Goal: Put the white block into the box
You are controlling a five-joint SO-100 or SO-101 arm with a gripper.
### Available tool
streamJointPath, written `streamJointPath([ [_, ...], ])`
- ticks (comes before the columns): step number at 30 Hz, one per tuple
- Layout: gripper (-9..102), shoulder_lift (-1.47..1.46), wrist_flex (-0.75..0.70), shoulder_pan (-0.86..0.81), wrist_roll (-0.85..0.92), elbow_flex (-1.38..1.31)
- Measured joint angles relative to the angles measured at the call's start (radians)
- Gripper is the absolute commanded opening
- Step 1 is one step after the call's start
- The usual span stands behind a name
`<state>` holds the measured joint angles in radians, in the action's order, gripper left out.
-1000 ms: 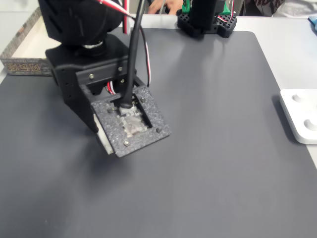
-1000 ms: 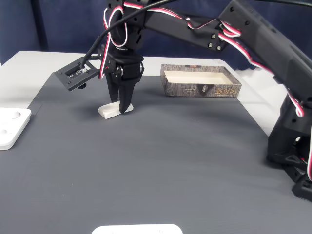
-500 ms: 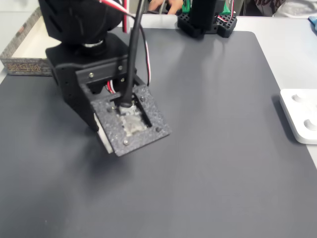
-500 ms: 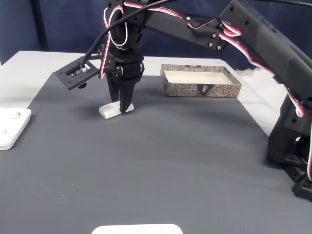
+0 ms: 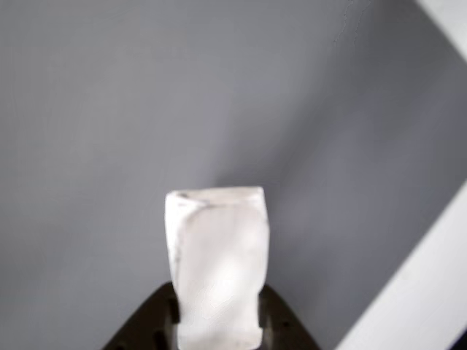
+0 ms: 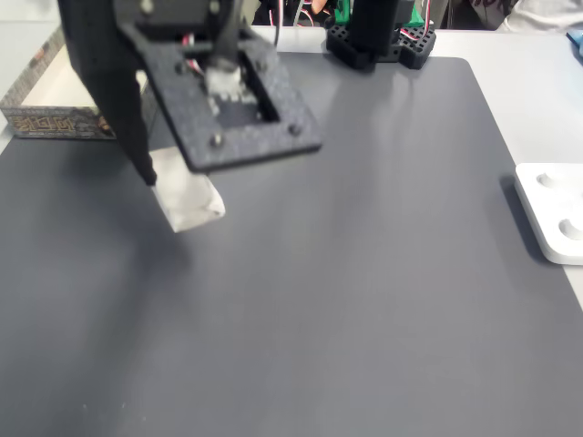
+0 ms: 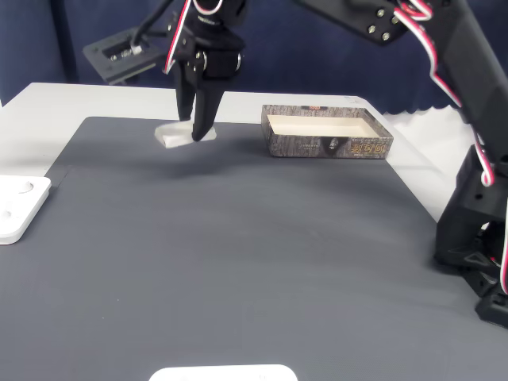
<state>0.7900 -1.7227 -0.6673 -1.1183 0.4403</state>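
The white block (image 7: 169,136) hangs above the dark mat, pinched across its middle by my gripper (image 7: 196,135), which is shut on it. In a fixed view from above, the white block (image 6: 189,198) sticks out below the black camera plate, with one dark fingertip of the gripper (image 6: 162,182) beside it. In the other view the white block (image 5: 217,255) stands up between the gripper's (image 5: 217,324) dark jaws over the grey mat. The box (image 7: 327,145) sits open on the mat to the right of the gripper, with cream inner walls; its patterned wall (image 6: 53,120) shows at the far left.
A flat white plate (image 7: 19,206) with round knobs lies off the mat's left edge, and the same plate (image 6: 551,211) shows at the right. Another white plate's edge (image 7: 222,372) sits at the front. The arm's black base (image 7: 476,238) stands at the right.
The gripper has risen straight up off the mat with the white block in it. The box has not moved.
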Motion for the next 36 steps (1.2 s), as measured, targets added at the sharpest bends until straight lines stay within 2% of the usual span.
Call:
streamJointPath([
  [9,-2,0.081,-0.002,-0.012,0.008,0.058],
  [19,-2,0.259,-0.009,-0.089,0.071,0.290],
  [26,-2,0.434,-0.009,-0.264,0.071,0.517],
  [36,-2,0.472,-0.008,-0.557,-0.103,0.597],
])
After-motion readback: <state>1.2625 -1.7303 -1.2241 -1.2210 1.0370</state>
